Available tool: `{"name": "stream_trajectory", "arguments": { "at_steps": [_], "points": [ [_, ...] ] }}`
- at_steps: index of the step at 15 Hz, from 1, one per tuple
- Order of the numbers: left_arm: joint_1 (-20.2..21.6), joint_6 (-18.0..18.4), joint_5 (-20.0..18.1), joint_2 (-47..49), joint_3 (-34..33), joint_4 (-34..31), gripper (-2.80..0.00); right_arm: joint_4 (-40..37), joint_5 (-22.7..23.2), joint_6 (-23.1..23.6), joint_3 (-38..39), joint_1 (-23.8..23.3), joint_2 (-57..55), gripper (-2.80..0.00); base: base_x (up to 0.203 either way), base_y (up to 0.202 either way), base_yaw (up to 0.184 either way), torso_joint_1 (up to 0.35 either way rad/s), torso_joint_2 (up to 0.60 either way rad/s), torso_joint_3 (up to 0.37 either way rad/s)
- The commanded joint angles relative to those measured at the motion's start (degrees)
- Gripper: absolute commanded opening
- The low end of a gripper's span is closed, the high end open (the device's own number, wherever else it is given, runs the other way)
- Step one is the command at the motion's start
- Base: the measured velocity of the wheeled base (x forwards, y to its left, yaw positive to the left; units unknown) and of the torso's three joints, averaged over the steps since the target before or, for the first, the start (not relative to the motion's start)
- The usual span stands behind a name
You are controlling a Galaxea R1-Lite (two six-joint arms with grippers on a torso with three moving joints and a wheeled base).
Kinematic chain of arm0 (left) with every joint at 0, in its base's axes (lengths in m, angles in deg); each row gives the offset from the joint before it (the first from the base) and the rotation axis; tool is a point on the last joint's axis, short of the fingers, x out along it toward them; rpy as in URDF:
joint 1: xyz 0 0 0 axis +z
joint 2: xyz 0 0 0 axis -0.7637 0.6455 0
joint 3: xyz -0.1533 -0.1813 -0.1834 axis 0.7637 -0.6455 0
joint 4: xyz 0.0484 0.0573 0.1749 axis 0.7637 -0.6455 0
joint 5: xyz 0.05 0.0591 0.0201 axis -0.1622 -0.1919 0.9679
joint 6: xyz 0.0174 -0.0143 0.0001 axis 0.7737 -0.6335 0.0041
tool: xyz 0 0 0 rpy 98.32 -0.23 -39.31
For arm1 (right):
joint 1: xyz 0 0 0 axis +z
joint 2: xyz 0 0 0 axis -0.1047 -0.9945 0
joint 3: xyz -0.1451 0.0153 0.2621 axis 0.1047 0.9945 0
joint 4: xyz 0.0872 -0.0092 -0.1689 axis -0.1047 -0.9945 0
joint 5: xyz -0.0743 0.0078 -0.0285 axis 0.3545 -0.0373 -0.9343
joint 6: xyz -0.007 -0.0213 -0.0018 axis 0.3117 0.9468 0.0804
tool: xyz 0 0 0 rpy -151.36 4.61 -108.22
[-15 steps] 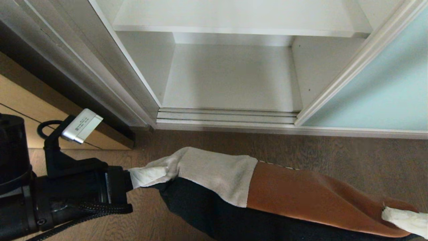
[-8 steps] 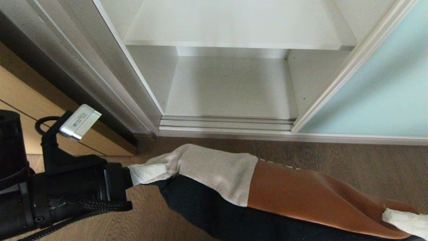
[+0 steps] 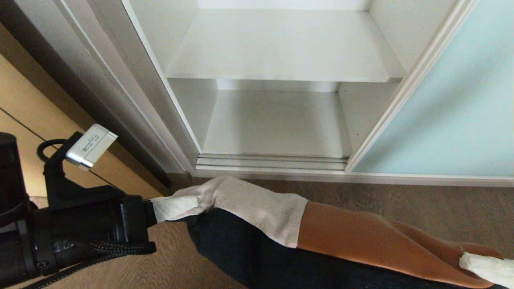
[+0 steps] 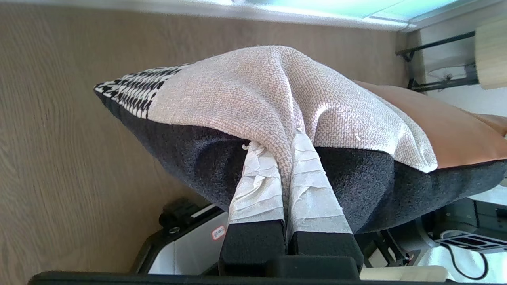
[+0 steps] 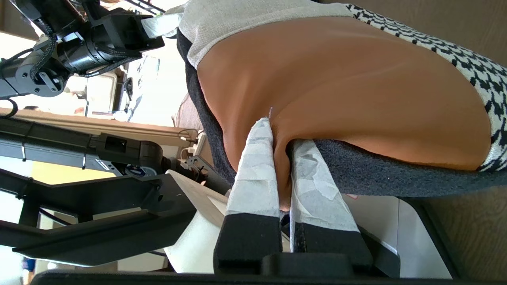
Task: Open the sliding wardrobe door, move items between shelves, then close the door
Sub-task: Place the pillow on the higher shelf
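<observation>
left tool: clamped tight, low left | right tool: clamped tight, low right

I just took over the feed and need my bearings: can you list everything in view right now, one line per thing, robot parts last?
cushion: one, beige-grey and rust-brown patches, houndstooth strip, dark navy back; held off the floor in front of the wardrobe opening.
shelves: two white boards showing, one above the other, both bare.
sliding wardrobe door: one, frosted pale blue-green, slid to the right of the opening.
door track: one, silver-white, along the wardrobe's foot.
wood-grain floor: grey-brown, below the cushion.
tan wood panel: one, at the far left.
left claw: taped white fingers, shut on the cushion's beige-grey end.
right claw: taped white fingers, shut on the rust-brown end.
</observation>
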Motion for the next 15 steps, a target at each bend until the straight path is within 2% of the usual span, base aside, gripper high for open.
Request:
{"name": "stream_trajectory", "arguments": {
  "at_steps": [1,15],
  "points": [
    [-0.1,-0.1,0.0,-0.5,-0.4,0.1,-2.8,0.1,0.1,-0.1,0.0,0.0,0.0,-2.8,0.0,0.0,0.0,0.004,0.0,0.201],
    [0.0,-0.2,0.0,-1.7,-0.2,0.1,-2.8,0.2,0.1,0.0,0.7,0.0,1.3,-2.8,0.0,0.0,0.0,0.002,0.0,0.201]
  ]
}}
